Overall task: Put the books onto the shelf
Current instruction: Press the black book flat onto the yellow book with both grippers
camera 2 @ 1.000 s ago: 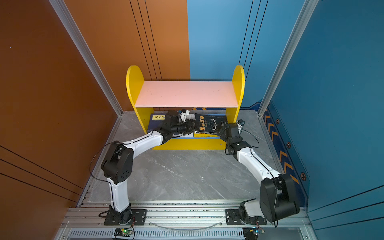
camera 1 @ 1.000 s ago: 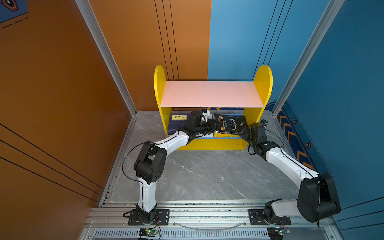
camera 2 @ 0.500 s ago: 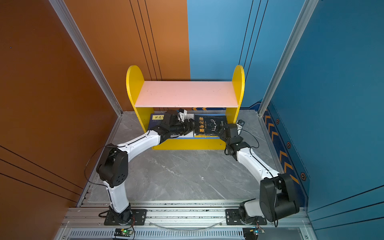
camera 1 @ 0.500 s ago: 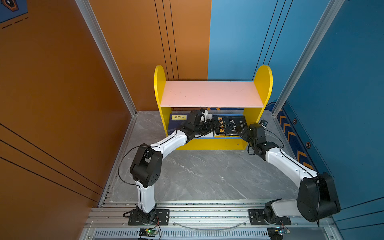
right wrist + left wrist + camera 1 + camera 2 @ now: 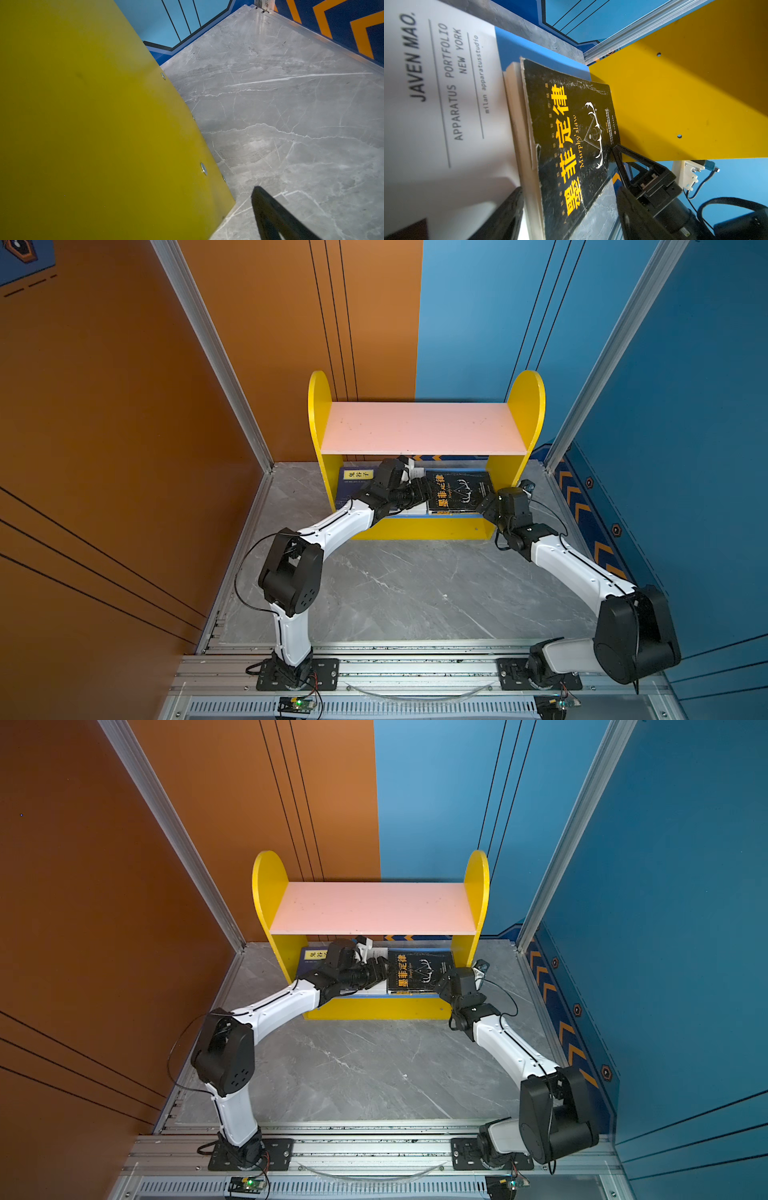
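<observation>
Top views, both: shelf (image 5: 527,406) at back of table (image 5: 415,593). Its pink board (image 5: 419,427) is bare. Lower tier: navy book (image 5: 347,489) flat at far left, black book (image 5: 459,491) flat at right, next to the right side panel (image 5: 494,472); a third bk btwn them, mostly under the arm. No bk shows on the table. Long axis of black book runs side-to-side, slightly skewed. The left claw (image 5: 420,492) reaches in from the book's left, at its short edge near the front, so reach runs along that axis. The right claw (image 5: 485,502) sits at the front right corner.

Left wrist: black book (image 5: 571,145) lies on the blue board (image 5: 517,47), white book (image 5: 446,93) just beside. Thick pale page block under the cover; poss. a 2nd bk beneath, can't tell. The left claw is wide: fingers (image 5: 508,214) stand either side of the book's front end, neither pressing, so nothing held. One finger (image 5: 617,152) of the right claw has its tip at the book's corner; touching or just off, can't tell.

Right wrist: outer face of side panel (image 5: 93,124), table (image 5: 291,104), one finger (image 5: 267,209) outside the panel. W/ the other inside, the right claw looks wide, astride the panel's front edge, empty.

Judgement: black book is in place. Left arm nearer; next it prob. backs out leftward over the white book, under the pink board. Risk: snagging the worn cover.
</observation>
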Robot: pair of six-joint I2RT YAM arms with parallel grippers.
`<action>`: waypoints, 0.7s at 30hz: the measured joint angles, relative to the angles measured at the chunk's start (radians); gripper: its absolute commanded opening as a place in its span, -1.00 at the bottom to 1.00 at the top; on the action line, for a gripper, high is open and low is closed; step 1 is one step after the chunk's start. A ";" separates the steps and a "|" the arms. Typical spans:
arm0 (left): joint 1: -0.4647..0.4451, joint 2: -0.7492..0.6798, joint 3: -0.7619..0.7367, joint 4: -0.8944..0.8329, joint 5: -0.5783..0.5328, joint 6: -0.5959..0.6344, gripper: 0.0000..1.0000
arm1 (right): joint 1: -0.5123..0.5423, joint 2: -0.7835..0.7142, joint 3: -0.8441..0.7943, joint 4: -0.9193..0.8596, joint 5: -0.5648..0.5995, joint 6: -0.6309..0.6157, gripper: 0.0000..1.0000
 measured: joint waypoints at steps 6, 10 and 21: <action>-0.011 0.000 0.018 -0.019 -0.008 0.003 0.45 | 0.000 -0.002 0.000 0.000 -0.008 -0.005 0.94; -0.013 0.000 0.035 -0.034 -0.011 0.008 0.45 | 0.000 -0.004 0.000 0.000 -0.008 -0.014 0.95; -0.013 0.026 0.061 -0.037 -0.014 0.011 0.46 | -0.002 -0.016 -0.009 0.008 -0.033 -0.035 1.00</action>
